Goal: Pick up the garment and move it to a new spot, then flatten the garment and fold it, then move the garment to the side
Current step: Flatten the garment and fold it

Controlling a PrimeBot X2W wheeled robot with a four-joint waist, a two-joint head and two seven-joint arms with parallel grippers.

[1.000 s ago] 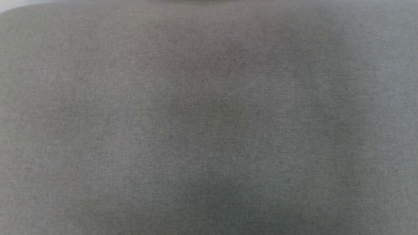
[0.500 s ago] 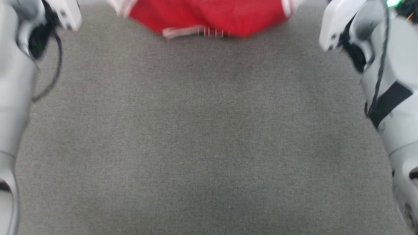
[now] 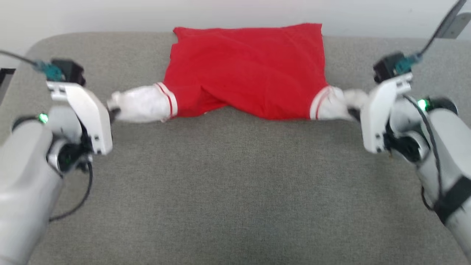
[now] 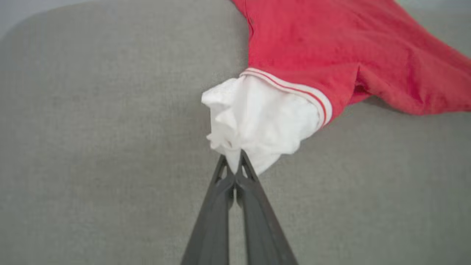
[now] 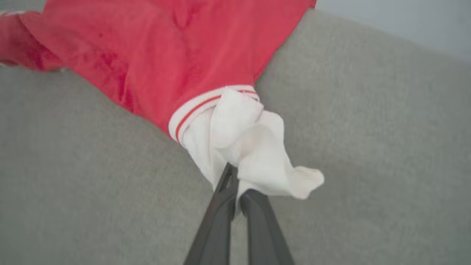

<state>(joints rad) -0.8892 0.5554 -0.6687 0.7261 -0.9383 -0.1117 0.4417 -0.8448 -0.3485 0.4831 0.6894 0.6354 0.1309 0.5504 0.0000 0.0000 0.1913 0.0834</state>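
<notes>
The garment (image 3: 246,70), a red short-sleeved shirt, lies spread across the far middle of the grey cushion (image 3: 235,184), with its far edge at the cushion's back. Its white sleeve ends stick out to both sides. My left gripper (image 3: 113,110) is shut on the left white sleeve end (image 4: 257,121); the dark fingers (image 4: 239,184) pinch the bunched cloth. My right gripper (image 3: 355,112) is shut on the right white sleeve end (image 5: 250,147), whose tip flops over the fingers (image 5: 235,206). Red-and-white striped trim (image 4: 294,88) borders each sleeve. The chest mark is hidden.
A pale wall (image 3: 110,14) rises behind the cushion's far edge. The rounded far-left corner (image 3: 40,42) of the cushion is near my left wrist. A dark bracket (image 3: 447,20) shows at the far right.
The head camera has tilted up: first only cushion showed, then the shirt's near edge at the top, now the whole shirt with both grippers shut on its sleeves.
</notes>
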